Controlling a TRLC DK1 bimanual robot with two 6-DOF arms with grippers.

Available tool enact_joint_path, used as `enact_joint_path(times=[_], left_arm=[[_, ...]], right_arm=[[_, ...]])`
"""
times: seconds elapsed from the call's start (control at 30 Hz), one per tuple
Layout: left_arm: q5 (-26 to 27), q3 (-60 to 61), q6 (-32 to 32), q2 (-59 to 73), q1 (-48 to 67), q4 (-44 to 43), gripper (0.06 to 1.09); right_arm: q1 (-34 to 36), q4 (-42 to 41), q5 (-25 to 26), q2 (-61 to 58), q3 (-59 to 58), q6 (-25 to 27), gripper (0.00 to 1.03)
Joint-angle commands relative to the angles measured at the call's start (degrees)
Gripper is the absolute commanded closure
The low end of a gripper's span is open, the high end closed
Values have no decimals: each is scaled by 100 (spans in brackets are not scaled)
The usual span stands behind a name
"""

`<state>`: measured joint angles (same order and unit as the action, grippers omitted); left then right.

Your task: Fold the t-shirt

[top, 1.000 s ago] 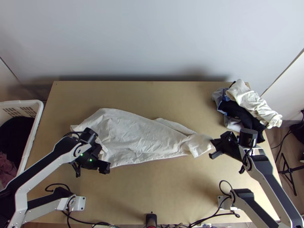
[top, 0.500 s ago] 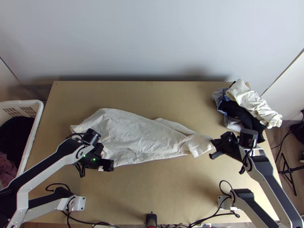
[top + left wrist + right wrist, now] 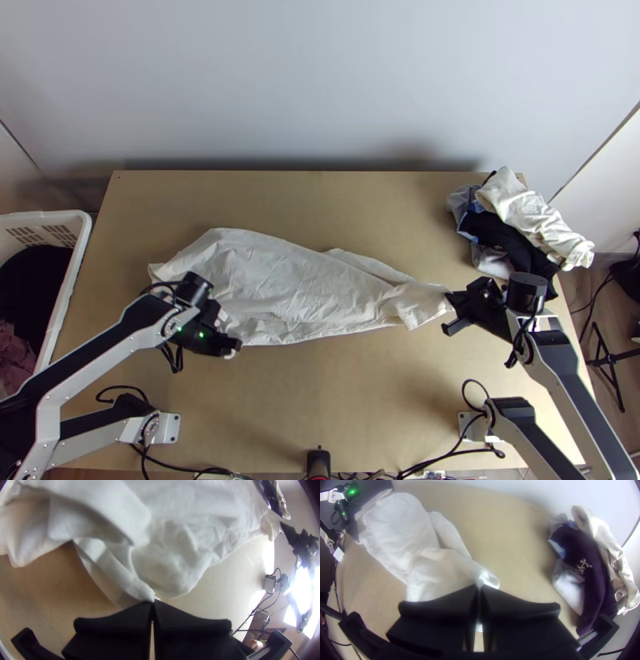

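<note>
Wooden table beneath white t-shirt, creased and stretched lengthwise across the table's middle. Clenched by one end toward the table's left side in left gripper, by the other toward its right in right gripper, likely for tautness before folding.

One steep overhead view, two close wrist views

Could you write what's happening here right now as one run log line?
white t-shirt: wrinkled across table | left gripper: jaws shut on near side | right gripper: jaws shut on one end
</note>
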<state>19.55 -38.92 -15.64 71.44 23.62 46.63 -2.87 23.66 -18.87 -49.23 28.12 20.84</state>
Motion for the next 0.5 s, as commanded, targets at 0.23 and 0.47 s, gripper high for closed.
enact_joint_path(times=[0.23, 0.47], left_arm=[[374, -1725, 289, -877, -1333, 892, 105], [374, -2647, 105, -1009, -1615, 935, 105]], right_arm=[[6, 130, 24, 529, 317, -203, 100], [15, -81, 138, 687, 888, -669, 100]])
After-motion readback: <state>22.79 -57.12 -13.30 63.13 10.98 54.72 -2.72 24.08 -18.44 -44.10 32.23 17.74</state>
